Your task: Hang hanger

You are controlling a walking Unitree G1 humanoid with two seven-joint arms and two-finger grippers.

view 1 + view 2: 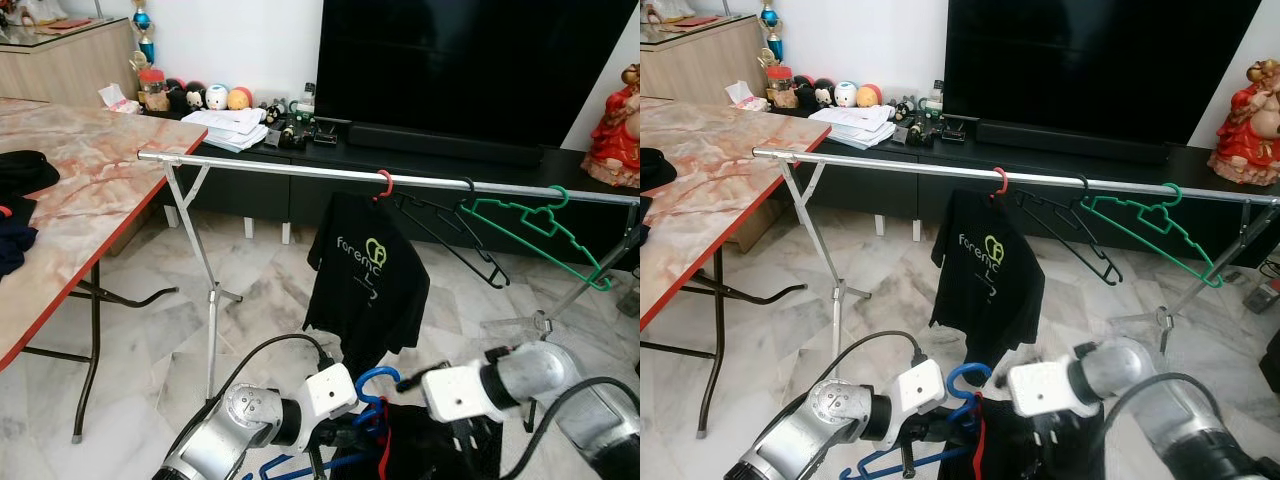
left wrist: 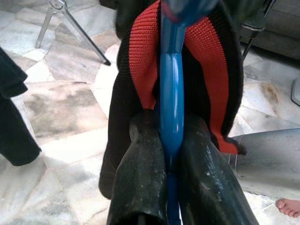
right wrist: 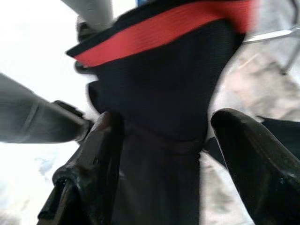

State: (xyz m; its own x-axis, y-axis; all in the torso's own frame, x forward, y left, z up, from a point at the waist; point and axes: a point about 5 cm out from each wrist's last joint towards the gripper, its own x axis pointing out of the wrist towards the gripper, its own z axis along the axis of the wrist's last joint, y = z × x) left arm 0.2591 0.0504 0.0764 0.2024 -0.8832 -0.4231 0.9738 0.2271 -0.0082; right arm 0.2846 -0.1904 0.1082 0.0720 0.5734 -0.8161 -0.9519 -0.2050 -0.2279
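Low in the middle of the frame, the left gripper [image 2: 171, 187] has its two black fingers pressed together on the neck of a blue hanger [image 2: 169, 108], pinching it hard; the plastic runs straight up out of the fingers. From the head views that same hanger's hook [image 1: 377, 384] curls up just right of the left gripper's white wrist block, at the bottom centre. A black garment with a red collar band [image 2: 140, 61] is draped over the hanger, the collar wrapping either side of the blue stem.

Just to the right of it, the right gripper [image 3: 164, 154] stands with its fingers spread wide, one on each side of the dark cloth [image 3: 159, 84], so the fabric hangs between them; whether either finger touches it is hard to say, as that view is blurred.

Farther out, across the middle of the frame, runs the silver clothes rail [image 1: 280, 168] on its folding legs. Right of centre a black T-shirt with a pale logo [image 1: 366, 275] hangs from it on a red hook, then an empty black hanger [image 1: 455, 235], then an empty green hanger [image 1: 545, 235]. The blue hanger sits well below the rail. At the left edge is a marble-patterned table [image 1: 70, 170]; a dark television [image 1: 470, 70] fills the upper right.
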